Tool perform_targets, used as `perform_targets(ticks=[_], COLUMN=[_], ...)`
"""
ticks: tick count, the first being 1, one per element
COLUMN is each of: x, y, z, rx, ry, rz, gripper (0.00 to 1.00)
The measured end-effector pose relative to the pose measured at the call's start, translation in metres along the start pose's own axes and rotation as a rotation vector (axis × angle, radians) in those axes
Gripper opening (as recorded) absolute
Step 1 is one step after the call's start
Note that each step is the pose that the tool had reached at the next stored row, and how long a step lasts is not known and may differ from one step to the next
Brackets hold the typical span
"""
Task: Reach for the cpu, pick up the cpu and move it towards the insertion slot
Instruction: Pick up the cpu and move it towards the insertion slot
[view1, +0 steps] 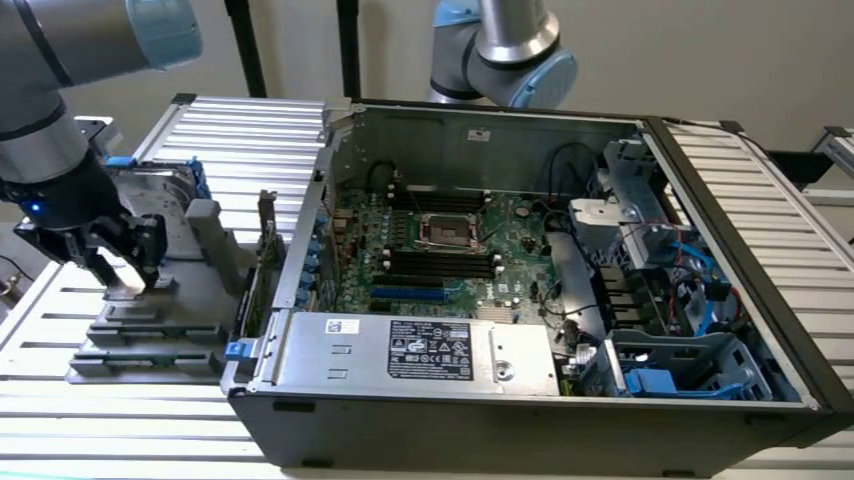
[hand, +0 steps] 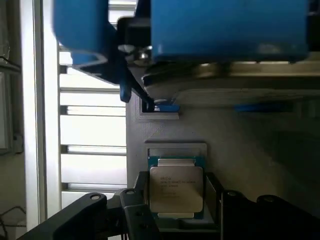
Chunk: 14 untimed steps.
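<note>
Black fingers (hand: 136, 212) of the gripper (view1: 123, 262) sit flush against two opposite edges of the cpu (hand: 176, 187), apparently clamped on it as it lies flat in its grey holder (hand: 165, 127). The pick-up looks to be in hand. Lifting calls for a straight, level rise. The insertion slot (view1: 445, 230) lies well apart.

Bright even indoor light, glare on white slats (hand: 92, 130), soft shadows inside computer case (view1: 507, 130)

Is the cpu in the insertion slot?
No, the gripper grips the cpu over the grey holder, outside the case holding the insertion slot.
</note>
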<state>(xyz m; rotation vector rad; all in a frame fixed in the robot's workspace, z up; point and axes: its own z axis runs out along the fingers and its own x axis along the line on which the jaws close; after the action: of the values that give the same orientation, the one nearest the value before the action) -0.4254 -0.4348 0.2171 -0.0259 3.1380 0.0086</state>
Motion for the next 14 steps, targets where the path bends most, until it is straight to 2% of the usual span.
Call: perform_targets(ticks=[8, 14], x=[-0.005, -0.011], y=[0.0001, 0.0002], z=[-0.0364, -0.0637], rx=[0.0000, 0.0000], ry=[0.0044, 0.0050], rz=[0.000, 0.000], gripper=[0.54, 0.54])
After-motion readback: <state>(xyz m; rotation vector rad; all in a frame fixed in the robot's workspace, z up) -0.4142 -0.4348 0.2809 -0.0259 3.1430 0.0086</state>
